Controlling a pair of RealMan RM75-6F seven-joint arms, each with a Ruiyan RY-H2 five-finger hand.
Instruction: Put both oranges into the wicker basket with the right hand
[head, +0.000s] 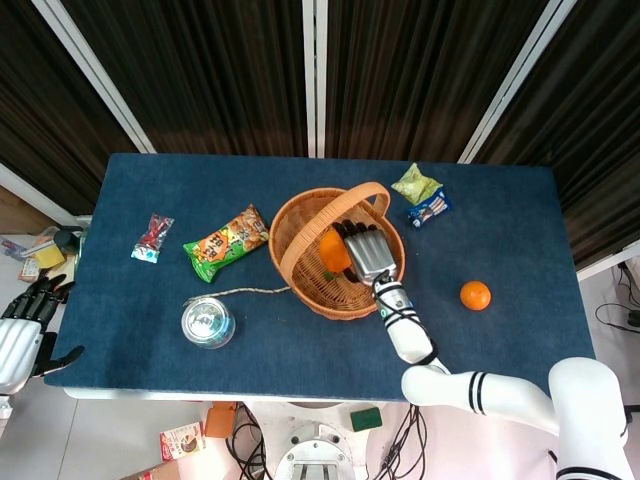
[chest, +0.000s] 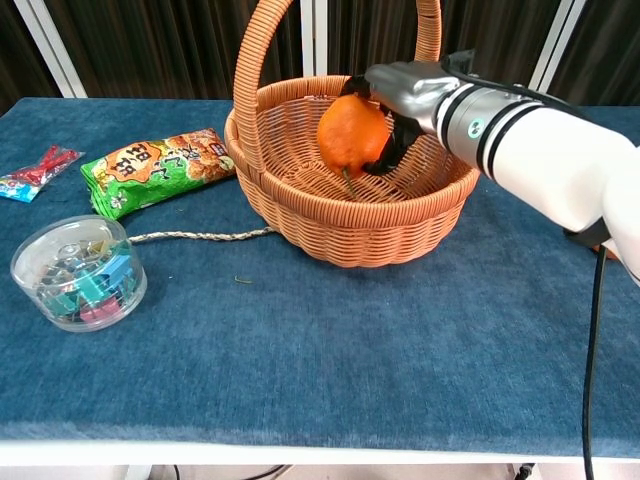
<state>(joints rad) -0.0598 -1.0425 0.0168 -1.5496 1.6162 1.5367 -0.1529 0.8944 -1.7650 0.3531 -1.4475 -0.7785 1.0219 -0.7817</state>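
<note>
Risk as I see it: if I let go w/ the first orange (chest: 351, 135) this far above the wicker basket (chest: 300, 205) floor, it could bounce or roll; the handle's close too. My right hand (chest: 400, 95) reaches in over the rim, fingers wrapped round the fruit. Second orange (head: 475, 295) sits on the desk (head: 520, 340), well apart. Left hand (head: 22, 322) hangs off the desk edge, fingers apart, holding nothing.
</note>
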